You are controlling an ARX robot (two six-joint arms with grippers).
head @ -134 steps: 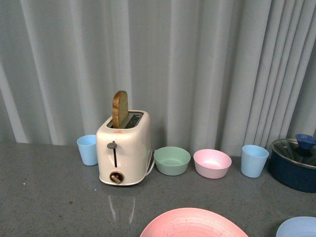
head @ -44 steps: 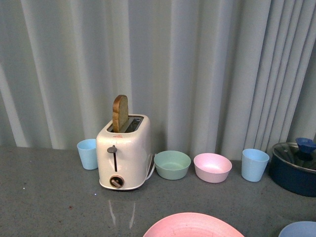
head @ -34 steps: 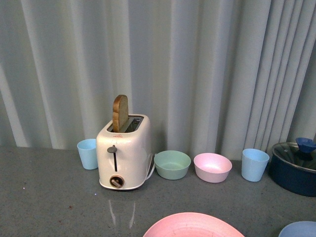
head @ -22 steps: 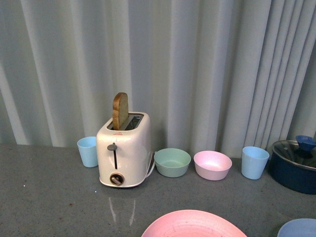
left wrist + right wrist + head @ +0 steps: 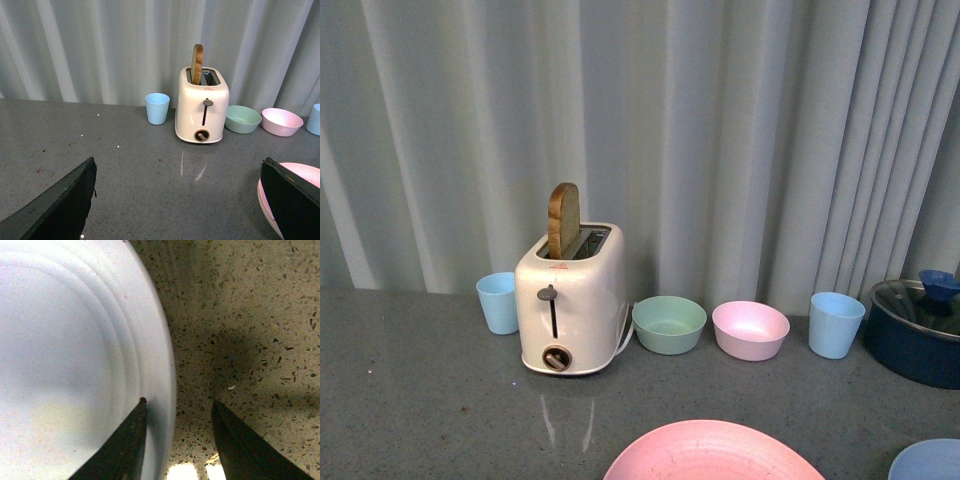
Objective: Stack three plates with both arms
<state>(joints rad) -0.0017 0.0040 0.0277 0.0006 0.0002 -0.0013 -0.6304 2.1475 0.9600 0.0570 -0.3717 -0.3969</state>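
Note:
The pink plate lies at the front edge of the grey table in the front view, and part of its rim shows in the left wrist view beside one finger. A light blue plate peeks in at the front right corner. My left gripper is open wide above bare table, one finger over the pink plate's edge. My right gripper is open, straddling the rim of the light blue plate: one finger over the plate, the other over the table. No cream plate shows.
Along the curtain stand a blue cup, a cream toaster with a slice of bread, a green bowl, a pink bowl, another blue cup and a dark blue lidded pot.
The front view has shifted slightly, so the pink and blue plates show a little more at the bottom. Only the light blue plate on the table has moved, slightly to the right.

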